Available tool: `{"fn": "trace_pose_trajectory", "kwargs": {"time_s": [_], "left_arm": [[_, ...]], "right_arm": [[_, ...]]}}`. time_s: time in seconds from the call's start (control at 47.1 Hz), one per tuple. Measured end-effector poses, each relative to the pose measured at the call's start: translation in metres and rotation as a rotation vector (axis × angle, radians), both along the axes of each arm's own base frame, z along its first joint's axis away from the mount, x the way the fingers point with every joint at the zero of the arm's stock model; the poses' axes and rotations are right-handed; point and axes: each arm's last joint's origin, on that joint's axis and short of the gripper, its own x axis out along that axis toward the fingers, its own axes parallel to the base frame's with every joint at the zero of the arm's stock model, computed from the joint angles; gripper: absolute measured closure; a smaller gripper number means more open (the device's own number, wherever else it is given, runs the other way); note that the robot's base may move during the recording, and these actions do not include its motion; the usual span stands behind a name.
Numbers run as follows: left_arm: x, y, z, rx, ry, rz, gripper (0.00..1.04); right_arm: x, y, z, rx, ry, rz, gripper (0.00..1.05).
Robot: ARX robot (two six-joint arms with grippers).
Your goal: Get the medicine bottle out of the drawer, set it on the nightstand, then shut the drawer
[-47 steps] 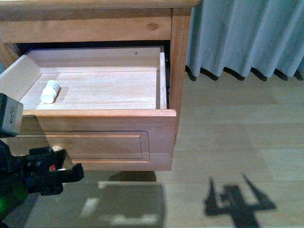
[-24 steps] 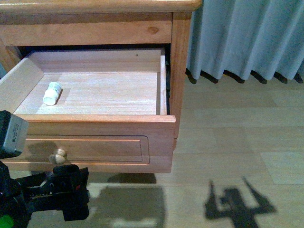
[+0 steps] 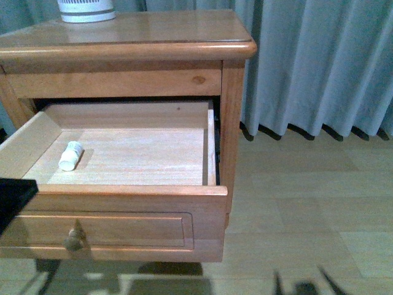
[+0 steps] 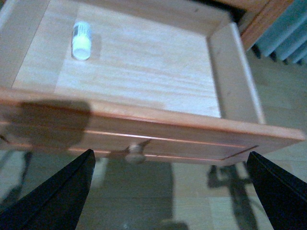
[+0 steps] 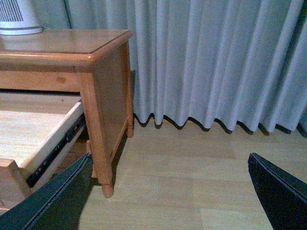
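Starting from the left gripper (image 4: 169, 154): its two dark fingers (image 4: 62, 191) are seen spread wide, released, with nothing held between them. It is held out in front of the drawer (image 4: 144, 117), looking down over the front edge, and no contact with the wood is shown

Right gripper (image 5: 169, 155): likewise spread and empty. It is aimed past the side of the nightstand (image 5: 108, 86), towards the curtain (image 5: 206, 62) and the floor (image 5: 182, 187), well apart from the task's things

Drawer: pulled out far, its pale interior fully exposed. The round knob (image 3: 75, 238) is seen on the panelled front, ungrasped. A dark slide rail (image 5: 53, 155) is visible along its side

Medicine bottle (image 3: 70, 155): found lying on its side on the drawer floor, near the left wall and apart from it, about midway between front and back. It is untouched by either gripper, and nothing else is seen in the drawer

Nightstand top (image 3: 172, 31): largely bare honey-brown wood. A white ribbed device (image 3: 86, 9) is stood at its rear left, so open room for the bottle is judged to lie towards the middle and right

Status of the task, as judged:
- drawer opened: done
- bottle picked up: not yet begun
- bottle set on the nightstand top: outstanding
- drawer pushed shut: outstanding

Roughly the first quarter is judged complete. The left gripper is judged the better placed for reaching in over the front edge and down to the bottle
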Motion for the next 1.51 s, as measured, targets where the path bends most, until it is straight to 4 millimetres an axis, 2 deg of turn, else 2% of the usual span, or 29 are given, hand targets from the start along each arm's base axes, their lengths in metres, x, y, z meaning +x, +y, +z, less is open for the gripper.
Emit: {"fn": "trace_pose_trajectory", "kwargs": {"time_s": [0.17, 0.255, 0.319, 0.446, 0.51, 0.595, 0.658, 0.828, 1.274, 1.38, 1.508], "left_arm": [[-0.031, 0.003, 0.047, -0.004, -0.137, -0.023, 0.08], [-0.048, 0.009, 0.06, 0.128, -0.474, 0.176, 0.27], [-0.053, 0.016, 0.053, 0.177, -0.513, 0.232, 0.39], [-0.056, 0.021, 0.03, 0.225, -0.485, 0.205, 0.62], [-0.058, 0.024, 0.027, 0.231, -0.49, 0.205, 0.73], [-0.062, 0.028, 0.02, 0.235, -0.498, 0.211, 0.92], [-0.064, 0.03, 0.016, 0.233, -0.501, 0.206, 1.02], [-0.068, 0.041, 0.009, 0.244, -0.502, 0.223, 1.01], [-0.076, 0.041, -0.004, 0.244, -0.503, 0.22, 1.01], [-0.085, 0.042, -0.017, 0.245, -0.484, 0.217, 1.01], [-0.087, 0.042, -0.016, 0.244, -0.502, 0.219, 1.01]], "right_arm": [[0.0, 0.0, 0.0, 0.0, 0.0, 0.0, 0.07], [0.0, 0.0, 0.0, 0.0, 0.0, 0.0, 0.07], [0.0, 0.0, 0.0, 0.0, 0.0, 0.0, 0.07], [0.0, 0.0, 0.0, 0.0, 0.0, -0.003, 0.07], [0.0, 0.0, 0.0, 0.0, 0.0, -0.004, 0.07], [0.0, 0.0, 0.0, 0.0, 0.0, -0.004, 0.07], [0.0, 0.0, 0.0, 0.0, 0.0, -0.004, 0.07], [0.0, 0.0, 0.0, 0.0, 0.0, -0.004, 0.07], [0.0, 0.0, 0.0, 0.0, 0.001, 0.003, 0.07], [0.0, 0.0, 0.0, 0.0, 0.001, 0.001, 0.07], [0.0, 0.0, 0.0, 0.0, 0.001, 0.0, 0.07]]}}
